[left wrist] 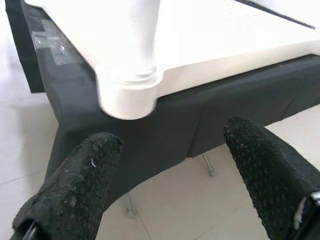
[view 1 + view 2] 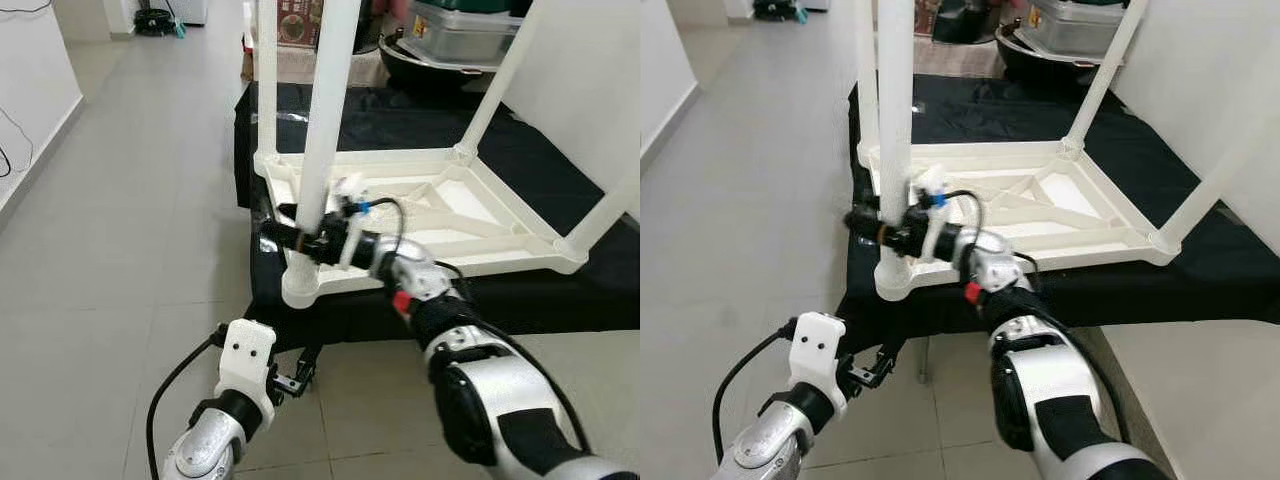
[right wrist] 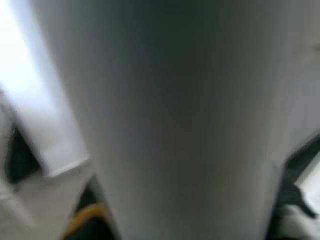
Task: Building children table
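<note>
Nearest me, my left claw (image 2: 290,382) hangs over the tiled floor (image 2: 120,250), its fingers (image 1: 75,190) spread wide and holding nothing, just in front of the black-draped table (image 2: 330,315). Above it, my right claw (image 2: 290,232) is clamped around the near white leg (image 2: 325,120), just above its corner socket (image 2: 300,285). The children's table top (image 2: 440,215) lies upside down on the black cloth, its other legs standing up. Boxes (image 2: 465,35) sit beyond.
</note>
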